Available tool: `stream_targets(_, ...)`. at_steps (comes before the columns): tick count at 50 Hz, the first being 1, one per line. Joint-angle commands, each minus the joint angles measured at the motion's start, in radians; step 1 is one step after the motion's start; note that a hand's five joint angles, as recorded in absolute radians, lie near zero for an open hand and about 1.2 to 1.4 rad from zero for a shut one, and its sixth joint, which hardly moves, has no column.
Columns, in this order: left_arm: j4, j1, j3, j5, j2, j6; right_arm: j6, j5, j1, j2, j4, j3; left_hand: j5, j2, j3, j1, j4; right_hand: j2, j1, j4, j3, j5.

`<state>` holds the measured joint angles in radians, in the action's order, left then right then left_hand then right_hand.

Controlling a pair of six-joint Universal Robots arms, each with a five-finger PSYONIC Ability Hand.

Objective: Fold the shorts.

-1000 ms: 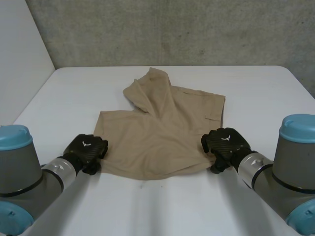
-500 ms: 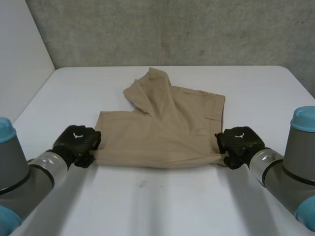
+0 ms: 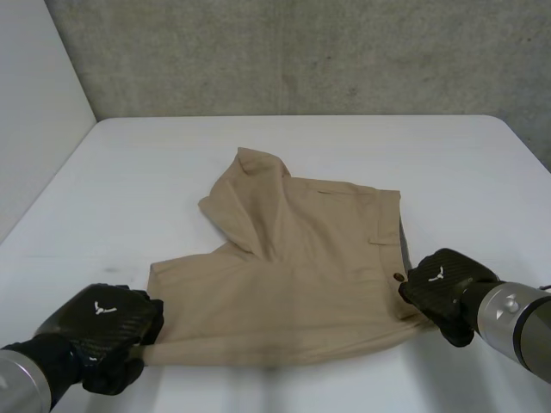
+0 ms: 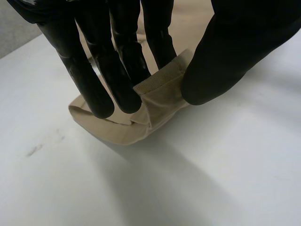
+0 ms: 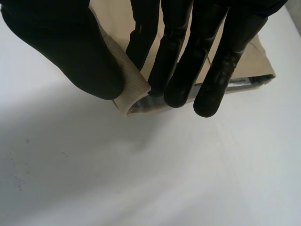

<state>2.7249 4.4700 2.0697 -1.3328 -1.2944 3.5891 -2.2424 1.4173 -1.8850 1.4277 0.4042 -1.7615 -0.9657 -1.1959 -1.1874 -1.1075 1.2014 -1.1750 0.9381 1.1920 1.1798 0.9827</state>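
Both hands have drawn back toward me since a second ago, dragging the shorts (image 3: 297, 258) nearer across the bench (image 3: 129, 172). My left hand (image 3: 105, 323) pinches the near left corner between thumb and fingers, and my right hand (image 3: 443, 288) pinches the near right corner likewise. I should pull evenly, keeping the near edge taut and level so the cloth slides flat

shorts (image 3: 293, 267): on my table (image 3: 129, 172), toward me
left hand (image 3: 103, 331): at their near left corner
right hand (image 3: 443, 288): at their near right corner
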Motion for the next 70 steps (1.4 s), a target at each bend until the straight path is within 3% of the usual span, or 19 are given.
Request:
stream_targets(1, 0.111, -0.014, -0.014, 0.006, -0.098, -0.003, -0.016, 0.003, 0.003, -0.016, -0.082, -0.024, 0.448, 0.504, 0.495, 0.415, -0.509, -0.221, 0.458, 0.204, 0.216, 0.239)
stream_targets(2, 0.148, -0.029, -0.035, 0.004, -0.108, -0.001, -0.017, -0.001, 0.003, -0.027, -0.09, -0.027, 0.768, 0.824, 0.815, 0.735, -0.829, -0.221, 0.458, 0.204, 0.216, 0.239)
stream_targets(4, 0.194, -0.04, -0.069, 0.004, -0.118, -0.003, -0.019, -0.001, 0.0, -0.038, -0.097, -0.03, 0.873, 0.929, 0.921, 0.841, -0.935, -0.221, 0.458, 0.204, 0.216, 0.239)
stream_targets(10, 0.447, -0.044, -0.212, 0.001, -0.222, 0.0, -0.029, 0.005, -0.008, -0.075, -0.119, -0.039, 0.865, 0.921, 0.912, 0.832, -0.926, -0.221, 0.458, 0.204, 0.216, 0.239)
stream_targets(15, 0.607, -0.084, -0.37, 0.001, -0.446, -0.004, -0.029, 0.006, -0.009, -0.076, -0.134, -0.052, 0.804, 0.859, 0.851, 0.771, -0.865, -0.221, 0.458, 0.204, 0.216, 0.239)
stream_targets(23, 0.57, -0.186, -0.739, -0.006, -0.877, 0.011, -0.029, 0.008, -0.009, -0.101, -0.168, -0.056, 0.73, 0.786, 0.778, 0.698, -0.792, -0.221, 0.458, 0.204, 0.216, 0.239)
stream_targets(31, 0.539, -0.184, -0.98, 0.001, -1.112, 0.083, -0.029, 0.009, -0.011, -0.121, -0.183, -0.062, 0.648, 0.704, 0.695, 0.615, -0.709, -0.221, 0.458, 0.204, 0.216, 0.239)
stream_targets(34, 0.536, -0.18, -1.02, -0.003, -1.155, 0.111, -0.029, 0.009, -0.011, -0.127, -0.188, -0.061, 0.607, 0.663, 0.654, 0.574, -0.668, -0.221, 0.458, 0.204, 0.216, 0.239)
stream_targets(36, 0.532, -0.175, -1.045, -0.008, -1.183, 0.131, -0.029, 0.009, -0.011, -0.128, -0.192, -0.061, 0.46, 0.516, 0.507, 0.428, -0.521, -0.221, 0.458, 0.204, 0.216, 0.239)
stream_targets(37, 0.53, -0.172, -1.054, -0.011, -1.189, 0.137, -0.029, 0.011, -0.011, -0.128, -0.194, -0.061, 0.361, 0.417, 0.408, 0.328, -0.422, -0.221, 0.458, 0.204, 0.216, 0.239)
stream_targets(39, 0.53, -0.17, -1.066, -0.025, -1.192, 0.139, -0.029, 0.011, -0.009, -0.13, -0.199, -0.059, -0.069, -0.013, -0.022, -0.102, 0.008, -0.221, 0.458, 0.204, 0.216, 0.239)
stream_targets(41, 0.532, -0.169, -1.068, -0.069, -1.188, 0.139, -0.029, 0.011, -0.008, -0.13, -0.2, -0.058, -0.255, -0.2, -0.208, -0.288, 0.194, -0.221, 0.458, 0.204, 0.216, 0.239)
stream_targets(48, 0.536, -0.172, -1.012, -0.277, -1.165, 0.177, -0.028, 0.012, -0.008, -0.145, -0.2, -0.056, -0.256, -0.2, -0.209, -0.289, 0.195, -0.221, 0.458, 0.204, 0.216, 0.239)
stream_targets(55, 0.547, -0.161, -0.881, -0.315, -1.109, 0.318, -0.028, 0.012, -0.011, -0.148, -0.2, -0.056, -0.256, -0.2, -0.209, -0.289, 0.195, -0.221, 0.458, 0.204, 0.216, 0.239)
stream_targets(60, 0.549, -0.158, -0.838, -0.313, -1.091, 0.344, -0.028, 0.014, -0.011, -0.148, -0.199, -0.059, -0.256, -0.2, -0.209, -0.289, 0.195, -0.221, 0.458, 0.204, 0.216, 0.239)
stream_targets(62, 0.549, -0.163, -0.83, -0.313, -1.082, 0.344, -0.028, 0.014, -0.011, -0.147, -0.2, -0.061, -0.029, 0.027, 0.018, -0.062, -0.032, -0.221, 0.458, 0.204, 0.216, 0.239)
stream_targets(63, 0.55, -0.166, -0.821, -0.313, -1.071, 0.343, -0.028, 0.014, -0.011, -0.147, -0.2, -0.061, 0.379, 0.435, 0.427, 0.347, -0.441, -0.221, 0.458, 0.204, 0.216, 0.239)
stream_targets(65, 0.55, -0.169, -0.815, -0.315, -1.06, 0.343, -0.028, 0.014, -0.011, -0.147, -0.2, -0.059, 0.647, 0.703, 0.694, 0.614, -0.708, -0.221, 0.458, 0.204, 0.216, 0.239)
stream_targets(70, 0.55, -0.169, -0.81, -0.318, -1.008, 0.341, -0.035, 0.014, -0.013, -0.144, -0.211, -0.055, 0.683, 0.739, 0.73, 0.65, -0.744, -0.221, 0.458, 0.204, 0.216, 0.239)
